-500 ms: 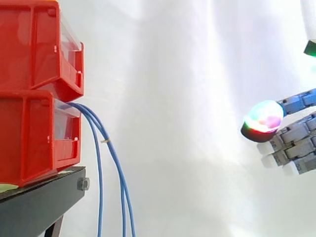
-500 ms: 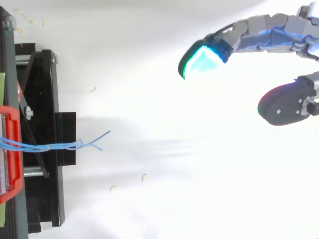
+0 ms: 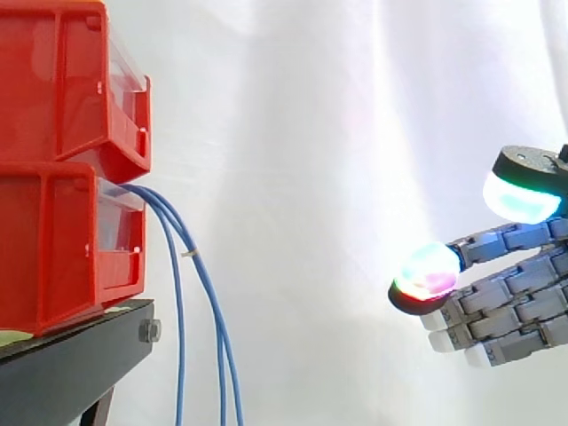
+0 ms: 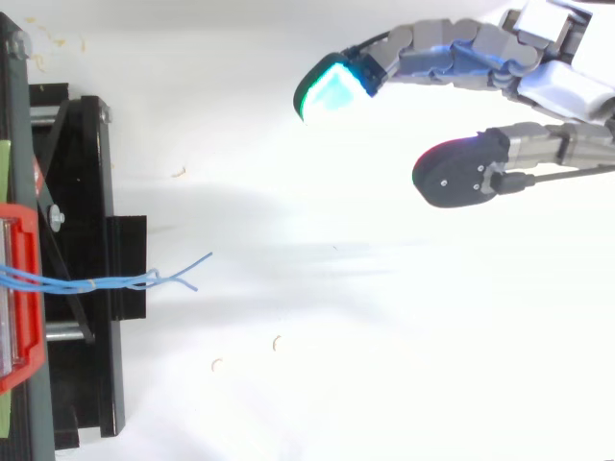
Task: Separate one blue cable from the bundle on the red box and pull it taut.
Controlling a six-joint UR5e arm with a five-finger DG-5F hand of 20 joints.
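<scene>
Two stacked red bins [image 3: 62, 222] sit at left on the black stand [image 3: 71, 364]. Three blue cables [image 3: 178, 311] hang bunched from the lower bin, none separated or taut. Robot hand [image 3: 510, 311] well apart at right, fingers and thumb spread, holding nothing; whole task judged left to do

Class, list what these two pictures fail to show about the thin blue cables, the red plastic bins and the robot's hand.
Thin blue cables: lower ends cut off by the side view's bottom edge.
Cables' start: hidden behind the wall of the lower red plastic bin, side view; cut by the top view's left edge.
Hand: wrist and arm cut off by the right edge, both views.
</scene>
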